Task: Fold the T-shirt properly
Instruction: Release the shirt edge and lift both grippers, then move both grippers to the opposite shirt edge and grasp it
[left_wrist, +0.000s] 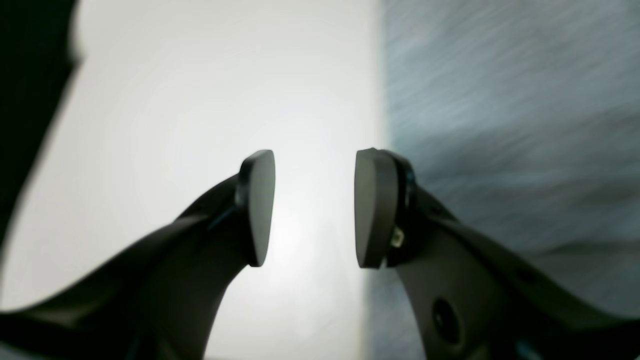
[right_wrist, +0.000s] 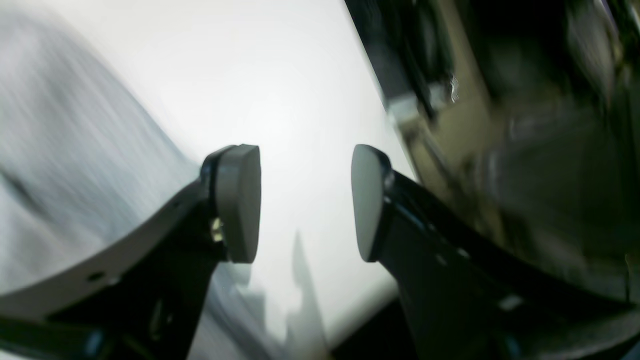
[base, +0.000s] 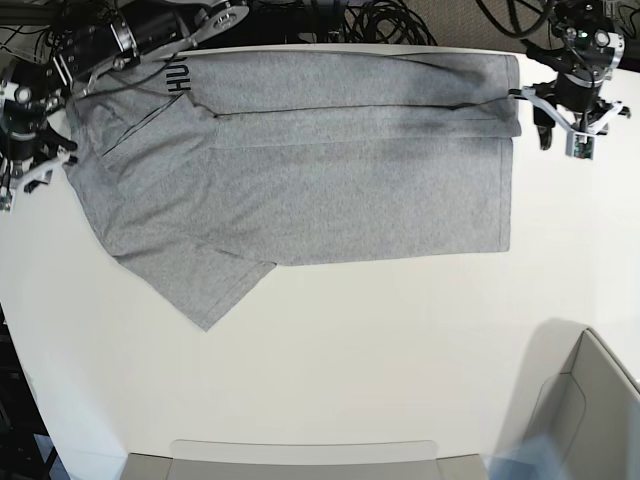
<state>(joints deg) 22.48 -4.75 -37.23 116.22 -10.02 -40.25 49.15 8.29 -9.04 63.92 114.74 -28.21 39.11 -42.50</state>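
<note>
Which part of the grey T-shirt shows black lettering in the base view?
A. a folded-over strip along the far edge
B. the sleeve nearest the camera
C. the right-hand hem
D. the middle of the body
A: black capitals sit on the T-shirt's folded-over strip at the far edge.

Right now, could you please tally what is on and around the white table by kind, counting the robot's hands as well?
T-shirt: 1, grey, spread flat with one long edge folded over.
Robot hands: 2, left hand and right hand, both open and empty.
Grey bins: 2, one at the table's corner, one at its near edge.
Total: 5
</note>
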